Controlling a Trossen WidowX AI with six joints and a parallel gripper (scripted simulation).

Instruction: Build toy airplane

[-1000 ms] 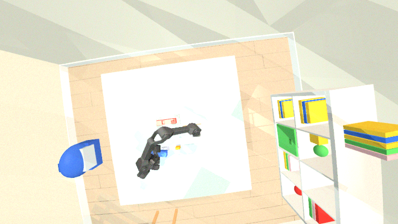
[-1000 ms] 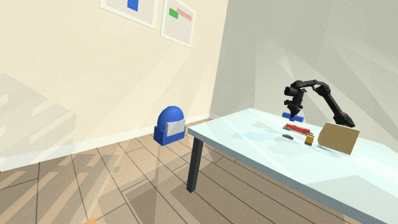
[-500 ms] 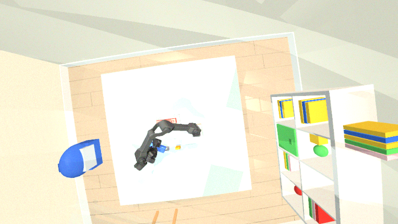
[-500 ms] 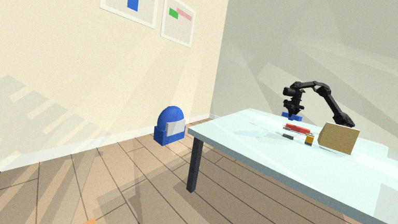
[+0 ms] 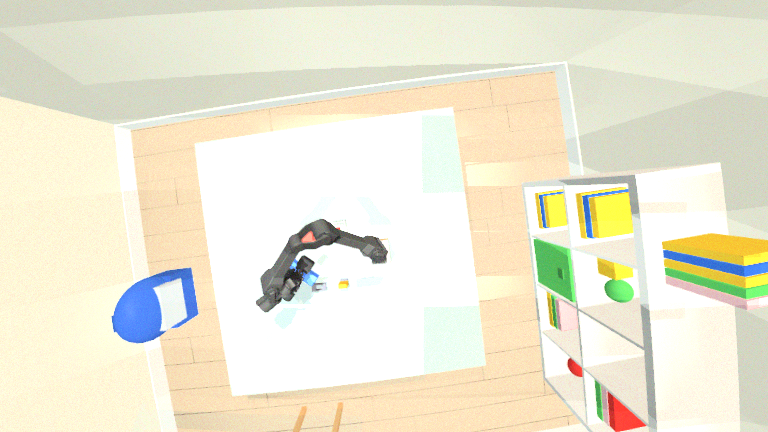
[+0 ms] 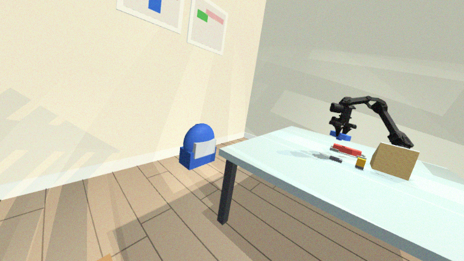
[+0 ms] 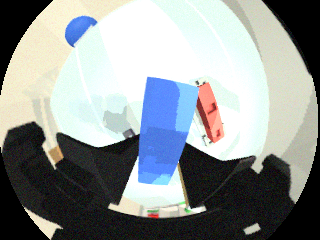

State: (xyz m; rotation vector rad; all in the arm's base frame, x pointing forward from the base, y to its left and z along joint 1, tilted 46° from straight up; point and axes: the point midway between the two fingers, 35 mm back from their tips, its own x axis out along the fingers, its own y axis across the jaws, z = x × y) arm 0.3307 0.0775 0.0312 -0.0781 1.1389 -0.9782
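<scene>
My gripper [image 6: 342,133] [image 7: 160,139] is shut on the blue wing [image 5: 310,276] [image 6: 345,137] [image 7: 165,112]. It holds the wing above the table, with a short tab visible under it in the exterior view. The red fuselage [image 5: 308,236] [image 6: 347,150] [image 7: 213,117] lies in the grey cradle, to the right of the wing in the wrist view. The arm partly covers the fuselage in the top view. The yellow tail fin [image 5: 343,283] [image 6: 360,162] stands in a small dark holder, apart from the fuselage. Whether the fuselage sits fully flat is too small to tell.
A low dark holder [image 5: 320,286] [image 6: 335,159] [image 7: 129,133] stands on the table [image 6: 273,162] near the tail fin. A brown box-like block [image 6: 393,162] stands beside the arm's base. A shelf [image 5: 645,268] and a blue rounded object [image 5: 138,314] [image 6: 198,145] are off the table.
</scene>
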